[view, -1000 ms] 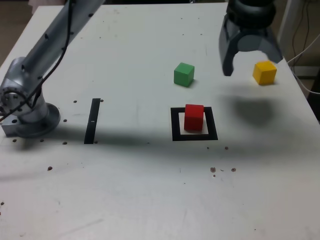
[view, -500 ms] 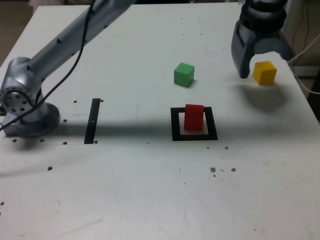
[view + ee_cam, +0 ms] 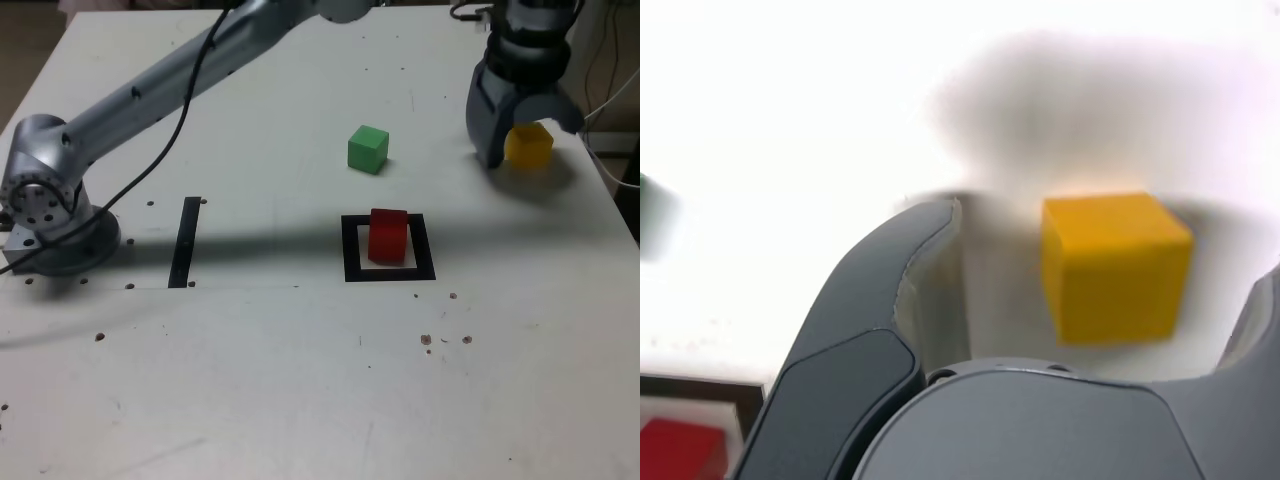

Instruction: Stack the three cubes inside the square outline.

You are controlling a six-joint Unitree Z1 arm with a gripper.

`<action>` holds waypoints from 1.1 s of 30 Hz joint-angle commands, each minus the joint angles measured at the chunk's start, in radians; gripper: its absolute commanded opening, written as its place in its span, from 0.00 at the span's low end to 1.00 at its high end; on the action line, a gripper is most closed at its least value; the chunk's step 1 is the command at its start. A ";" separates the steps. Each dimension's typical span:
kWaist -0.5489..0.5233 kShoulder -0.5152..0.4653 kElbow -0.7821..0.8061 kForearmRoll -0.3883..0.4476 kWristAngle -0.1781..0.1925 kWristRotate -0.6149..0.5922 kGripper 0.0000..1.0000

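Tool [image 3: 527,148] spread wide around yellow cube [image 3: 529,144], green cube [image 3: 368,149] and red cube [image 3: 388,235] well apart.

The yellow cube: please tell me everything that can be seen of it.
The yellow cube is a small, plain, matte block. It sits flat on the white table, near the edge at the exterior view's right. The open gripper straddles it, one finger on each side, with a gap showing; nothing else touches it.

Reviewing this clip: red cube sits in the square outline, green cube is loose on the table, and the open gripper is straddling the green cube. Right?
Not quite: the open gripper straddles the yellow cube, as the wrist view shows. The green cube stands apart, untouched. The red cube is in the square outline, as stated.
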 commanded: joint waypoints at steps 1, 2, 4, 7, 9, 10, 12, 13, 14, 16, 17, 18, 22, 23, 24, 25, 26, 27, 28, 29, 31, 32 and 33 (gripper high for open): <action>0.002 0.017 -0.028 0.010 -0.002 -0.005 0.95; 0.003 0.022 -0.032 0.009 -0.002 -0.008 0.94; 0.003 0.029 -0.036 0.009 -0.001 -0.013 0.91; 0.003 0.035 -0.042 0.009 0.000 -0.022 0.84; 0.003 0.038 -0.046 0.010 0.001 -0.026 0.75; 0.003 0.039 -0.048 0.010 0.001 -0.027 0.69; 0.002 0.040 -0.053 0.009 0.005 -0.026 0.54; 0.001 0.040 -0.056 0.008 0.008 -0.024 0.47; 0.000 0.040 -0.059 0.007 0.010 -0.022 0.41; -0.002 0.040 -0.063 0.004 0.014 -0.018 0.31; -0.003 0.040 -0.065 0.003 0.016 -0.016 0.29; -0.003 0.041 -0.066 0.003 0.016 -0.015 0.28; -0.004 0.041 -0.066 0.005 0.015 -0.015 0.28; -0.003 0.042 -0.066 0.006 0.014 -0.015 0.28; -0.004 0.042 -0.066 0.007 0.013 -0.015 0.28; -0.004 0.042 -0.065 0.008 0.012 -0.015 0.28; -0.004 0.042 -0.065 0.009 0.012 -0.015 0.28; -0.004 0.042 -0.065 0.009 0.011 -0.015 0.28; -0.004 0.042 -0.065 0.009 0.010 -0.015 0.28; -0.004 0.042 -0.065 0.010 0.009 -0.014 0.28; -0.004 0.041 -0.065 0.011 0.009 -0.014 0.28; -0.004 0.040 -0.065 0.013 0.008 -0.013 0.28; -0.004 0.039 -0.065 0.015 0.008 -0.012 0.28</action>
